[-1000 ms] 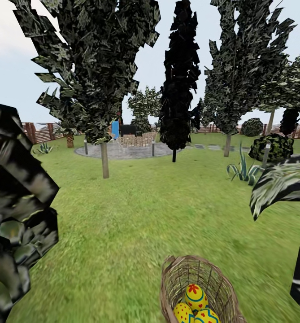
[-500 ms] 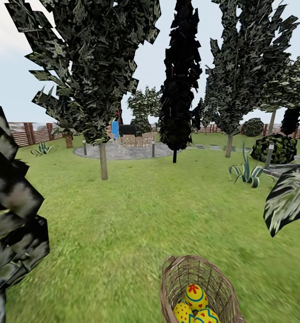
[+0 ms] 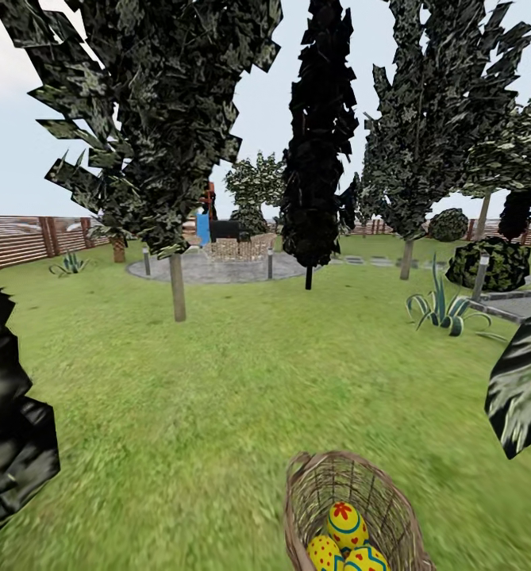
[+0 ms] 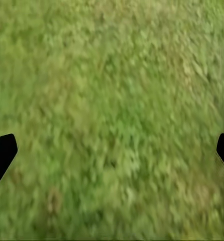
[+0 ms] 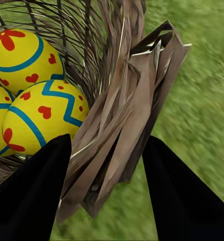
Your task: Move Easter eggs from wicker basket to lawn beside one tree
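The wicker basket (image 3: pixel 380 493) sits low in the head view, right of centre, over the lawn (image 3: pixel 217 396). Three yellow Easter eggs with blue bands and red marks lie in it: one (image 3: pixel 346 525) on top, two more (image 3: pixel 324 553) (image 3: pixel 366 560) below. In the right wrist view my right gripper (image 5: pixel 107 141) is shut on the basket's woven wall (image 5: pixel 129 95), one black finger inside beside the eggs (image 5: pixel 44 118) (image 5: pixel 21 55) and one outside. My left gripper (image 4: pixel 112 150) is open above bare grass. A tree (image 3: pixel 177 289) stands ahead to the left.
A narrow black cypress (image 3: pixel 321 135) and another tree (image 3: pixel 406 260) stand ahead, with a grey paved round area (image 3: pixel 217 270) behind. A spiky plant (image 3: pixel 444 308) and a bush (image 3: pixel 491 262) lie at right. Dark foliage hangs close at the left edge (image 3: pixel 11 444) and the right edge (image 3: pixel 527 396). A fence (image 3: pixel 27 240) rings the garden.
The whole head view has shifted: the close foliage at both edges slid outward and down. The basket with its eggs holds the same spot in the picture.
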